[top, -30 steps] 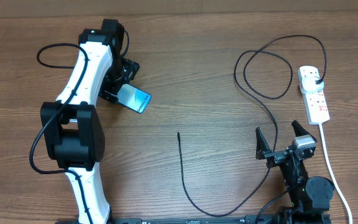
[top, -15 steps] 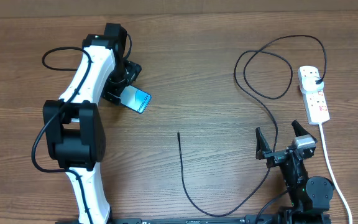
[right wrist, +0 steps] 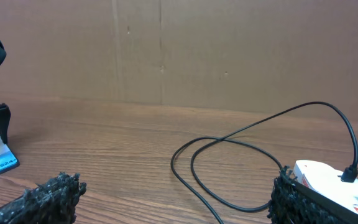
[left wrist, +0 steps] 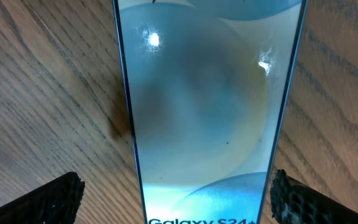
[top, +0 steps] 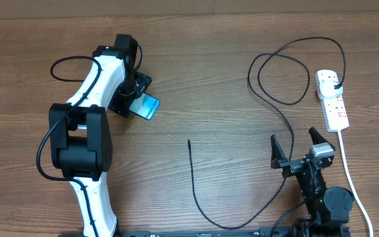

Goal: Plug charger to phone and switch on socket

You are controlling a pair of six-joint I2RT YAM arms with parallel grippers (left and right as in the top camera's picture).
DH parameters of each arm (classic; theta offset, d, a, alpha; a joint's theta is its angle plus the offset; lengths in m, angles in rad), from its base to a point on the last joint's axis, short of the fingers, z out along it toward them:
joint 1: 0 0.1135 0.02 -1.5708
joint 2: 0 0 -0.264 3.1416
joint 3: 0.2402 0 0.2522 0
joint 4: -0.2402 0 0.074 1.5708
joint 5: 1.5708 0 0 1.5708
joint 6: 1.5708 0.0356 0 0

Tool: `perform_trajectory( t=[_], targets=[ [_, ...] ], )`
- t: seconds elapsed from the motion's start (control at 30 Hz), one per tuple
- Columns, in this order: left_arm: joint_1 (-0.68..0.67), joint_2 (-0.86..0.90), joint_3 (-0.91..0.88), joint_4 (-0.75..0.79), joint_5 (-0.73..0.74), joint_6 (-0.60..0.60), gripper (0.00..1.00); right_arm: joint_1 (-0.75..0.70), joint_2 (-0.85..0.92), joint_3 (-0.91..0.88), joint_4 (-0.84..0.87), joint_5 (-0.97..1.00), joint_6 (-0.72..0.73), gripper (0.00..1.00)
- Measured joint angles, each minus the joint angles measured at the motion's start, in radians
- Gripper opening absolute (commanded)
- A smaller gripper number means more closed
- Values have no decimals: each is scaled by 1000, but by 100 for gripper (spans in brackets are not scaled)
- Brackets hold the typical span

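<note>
**Fingers astride the phone, charger tip unclaimed**

Left wrist: my left fingers (left wrist: 55, 198) stood wide apart, one on each side of the phone (left wrist: 204, 106), which lay screen-up on the worktop (left wrist: 36, 81). Neither finger touched it. Closing off-centre could have skidded or tipped it.

Right wrist: my right fingers (right wrist: 48, 196) were equally spread and empty. The charger (right wrist: 229, 146) looped toward the socket (right wrist: 325, 180), its plug (right wrist: 351, 171) seated there.

Overhead: the connector tip (top: 189, 142) lay mid-worktop, well apart from the phone. Such a thin, slack cable might have slipped from a pinch. The switch position could not be read. No container appeared in any view.
</note>
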Motion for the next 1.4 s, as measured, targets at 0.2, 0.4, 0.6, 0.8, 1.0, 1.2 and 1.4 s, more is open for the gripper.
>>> perform_trajectory(
  t=[0.2, 0.4, 0.6, 0.8, 1.0, 1.2, 1.4],
  targets=[
    [0, 0, -8, 30, 0, 0, 100, 0, 0, 0, 0, 0, 0, 100],
    [0, 0, -8, 50, -1, 0, 100, 0, 0, 0, 0, 0, 0, 100],
    [0, 0, -13, 53, -12, 0, 100, 0, 0, 0, 0, 0, 0, 100],
    [0, 0, -13, 55, -23, 0, 100, 0, 0, 0, 0, -1, 0, 100],
    [0, 0, -14, 60, -24, -1, 99, 0, 0, 0, 1, 0, 0, 100],
    [0, 0, -24, 66, -28, -1, 100, 0, 0, 0, 0, 0, 0, 100],
    [0, 1, -55, 106, -30, -1, 100, 0, 0, 0, 0, 0, 0, 100]
  ],
)
